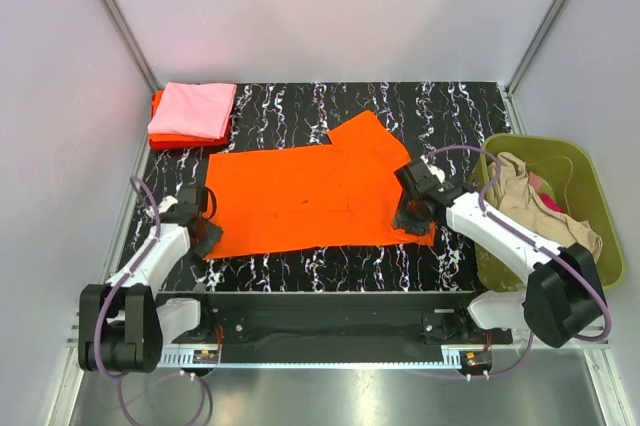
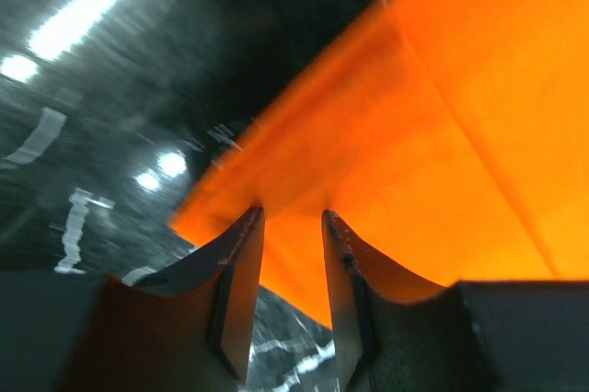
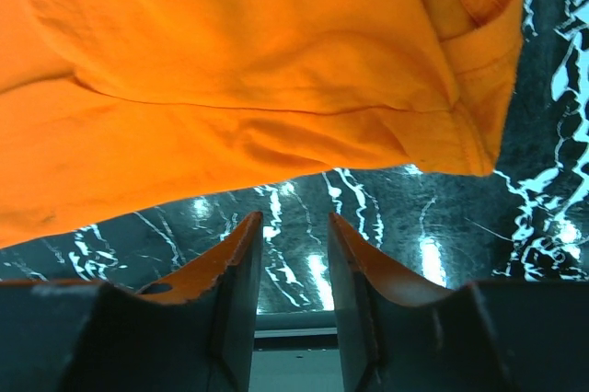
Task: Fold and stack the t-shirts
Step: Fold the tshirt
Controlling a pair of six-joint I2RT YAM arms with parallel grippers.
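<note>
1. In the top view, we find the left gripper point(image 1: 205, 236) at the lower left of the frame, at the near-left corner of the orange t-shirt point(image 1: 310, 191).
2. In the left wrist view, its fingers point(image 2: 241, 263) stand partly apart. The shirt's edge lies at the tips, and we cannot tell whether they touch it.
3. The right gripper point(image 1: 408, 218) sits at the shirt's near-right corner. Its fingers point(image 3: 354, 263) are partly apart, with bare table point(image 3: 304, 199) showing between them and the cloth just beyond the tips.
4. The orange t-shirt lies spread flat at the centre of the black marbled table. It is bright and plain, with faint creases, a stitched hem and one sleeve pointing to the upper centre.
5. At the right, an olive-green basket point(image 1: 600, 246) holds a crumpled beige t-shirt point(image 1: 520, 191) and some magenta cloth point(image 1: 548, 191).
6. At the upper left, a folded pink t-shirt point(image 1: 195, 109) rests on a folded red-orange t-shirt point(image 1: 160, 138).
</note>
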